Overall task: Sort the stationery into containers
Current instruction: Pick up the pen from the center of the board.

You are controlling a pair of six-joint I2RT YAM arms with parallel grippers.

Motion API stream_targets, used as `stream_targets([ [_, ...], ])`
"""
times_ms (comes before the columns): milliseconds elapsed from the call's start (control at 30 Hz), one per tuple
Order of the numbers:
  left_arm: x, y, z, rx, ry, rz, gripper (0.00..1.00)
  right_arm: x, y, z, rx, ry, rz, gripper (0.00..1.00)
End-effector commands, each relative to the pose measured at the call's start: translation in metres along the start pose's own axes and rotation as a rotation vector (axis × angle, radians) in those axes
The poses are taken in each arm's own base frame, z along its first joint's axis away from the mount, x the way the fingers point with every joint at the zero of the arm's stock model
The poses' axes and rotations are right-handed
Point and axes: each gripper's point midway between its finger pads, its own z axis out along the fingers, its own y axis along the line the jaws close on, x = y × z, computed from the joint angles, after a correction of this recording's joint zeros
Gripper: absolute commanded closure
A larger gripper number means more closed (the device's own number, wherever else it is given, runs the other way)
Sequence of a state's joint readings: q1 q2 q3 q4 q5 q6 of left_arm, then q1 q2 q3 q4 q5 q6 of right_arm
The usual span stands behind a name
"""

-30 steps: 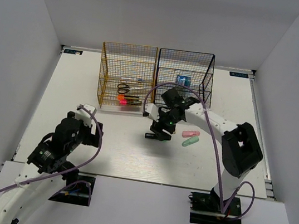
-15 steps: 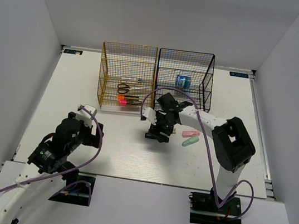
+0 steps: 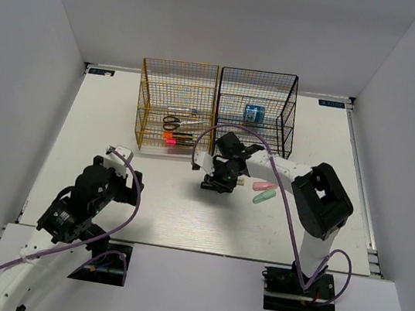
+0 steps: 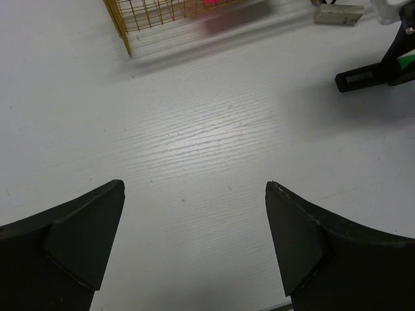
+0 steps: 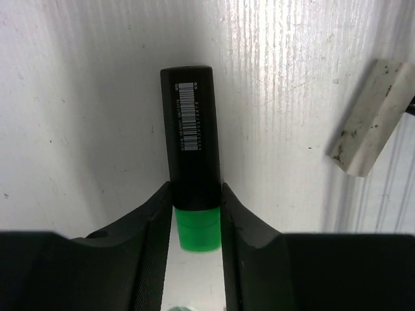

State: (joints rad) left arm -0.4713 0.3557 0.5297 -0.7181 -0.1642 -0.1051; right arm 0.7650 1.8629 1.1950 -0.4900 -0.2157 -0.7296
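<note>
Slack describes the left gripper [image 4: 194,249], whose jaws are spread wide over bare table [image 4: 194,149] near its own base, well apart from any stationery. Beyond it and to the right stands the yellow rack [image 3: 175,108], with scissors [image 3: 172,123] already on a shelf. In front of the gap between the two racks, the right gripper [image 5: 192,217] is clenched on the green-ended marker [image 5: 190,136], low over the table. A finger presses each side where the black barrel meets the green cap. The marker's long axis runs straight out ahead along the gripper's own line, cap nearest the palm. A beige block [image 5: 366,120] lies just beside it, not touching. The right arm is plainly the nearer one, and both racks lie just beyond its wrist. The black rack [image 3: 266,105] holds the blue roll [image 3: 254,113]; the pink piece [image 3: 265,186] and mint piece [image 3: 263,198] wait on the table to the right. Since a second ago the right arm has folded inward and its gripper has edged left, while the left arm has barely stirred.
</note>
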Motion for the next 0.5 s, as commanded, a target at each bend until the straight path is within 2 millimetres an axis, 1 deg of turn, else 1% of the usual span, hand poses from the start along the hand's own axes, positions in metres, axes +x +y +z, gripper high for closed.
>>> stream_targets([
  [0,0.0,0.0,0.001,0.003,-0.011,-0.004,0.01,0.034,0.018,0.017,-0.045,0.102,0.001,0.84],
  [67,-0.001,0.0,0.0,0.002,-0.016,-0.004,0.01,0.033,0.022,0.012,-0.058,0.105,-0.001,0.91],
  [100,-0.001,0.0,0.0,0.0,-0.019,-0.006,0.01,0.03,0.029,0.009,-0.095,0.092,0.002,0.97],
  [133,-0.001,0.0,0.0,0.001,-0.016,-0.005,0.01,0.022,0.032,-0.001,-0.106,0.072,-0.005,0.99],
  [167,-0.002,0.001,0.0,-0.004,-0.023,-0.005,0.01,0.017,0.034,-0.006,-0.118,0.057,-0.007,1.0],
  [200,-0.003,0.001,-0.001,-0.006,-0.029,-0.008,0.01,0.015,0.047,-0.013,-0.175,0.044,0.003,1.0],
  [233,-0.001,0.002,0.0,-0.007,-0.022,-0.007,0.01,-0.006,0.041,-0.029,-0.149,-0.008,-0.032,1.0],
  [267,-0.002,0.002,0.0,-0.006,-0.027,-0.006,0.01,-0.015,0.041,-0.034,-0.147,-0.033,-0.064,1.0],
  [300,-0.002,0.002,0.0,-0.009,-0.028,-0.008,0.01,-0.019,0.045,-0.041,-0.162,-0.036,-0.067,1.0],
  [333,-0.001,0.002,0.0,-0.01,-0.025,-0.006,0.01,-0.043,0.033,-0.059,-0.115,-0.094,-0.105,1.0],
  [367,-0.001,0.002,0.0,-0.01,-0.022,-0.007,0.01,-0.053,0.032,-0.065,-0.112,-0.114,-0.122,1.0],
  [400,-0.001,0.002,0.0,-0.009,-0.023,-0.005,0.01,-0.056,0.032,-0.072,-0.113,-0.113,-0.123,1.0],
  [467,-0.001,0.003,0.0,-0.015,-0.022,-0.005,0.01,-0.088,0.019,-0.097,-0.074,-0.169,-0.152,1.0],
])
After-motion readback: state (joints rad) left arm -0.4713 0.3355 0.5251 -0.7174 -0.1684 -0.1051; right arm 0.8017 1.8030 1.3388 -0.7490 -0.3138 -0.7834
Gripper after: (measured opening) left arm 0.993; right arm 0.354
